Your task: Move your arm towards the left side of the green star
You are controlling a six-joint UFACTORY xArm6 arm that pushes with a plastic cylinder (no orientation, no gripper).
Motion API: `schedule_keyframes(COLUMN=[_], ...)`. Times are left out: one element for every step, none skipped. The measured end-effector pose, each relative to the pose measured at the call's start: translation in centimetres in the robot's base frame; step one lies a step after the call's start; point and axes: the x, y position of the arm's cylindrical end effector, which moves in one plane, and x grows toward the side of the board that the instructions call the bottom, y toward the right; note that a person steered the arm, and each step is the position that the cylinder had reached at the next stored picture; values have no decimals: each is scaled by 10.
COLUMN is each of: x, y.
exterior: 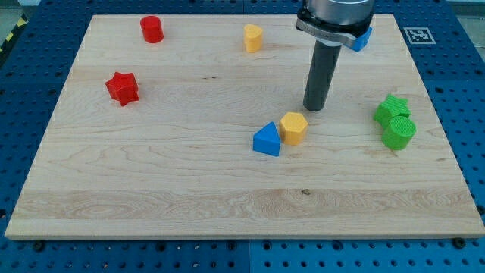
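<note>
The green star point(391, 109) lies near the board's right edge, touching a green round block point(399, 133) just below it. My tip point(314, 108) rests on the board well to the left of the star, at about the same height in the view. A yellow hexagon block point(293, 127) sits just below and left of the tip, with a blue triangle block point(267, 140) touching its left side.
A red cylinder point(152, 29) and a yellow block point(252, 37) sit near the view's top. A red star point(122, 88) is at the left. A blue block point(361, 38) shows partly behind the arm at the top right. The wooden board point(151, 189) lies on a blue pegboard.
</note>
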Motion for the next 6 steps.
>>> schedule_keyframes(x=[26,27,27,27,27,33], y=[12,13,13,18,36,53])
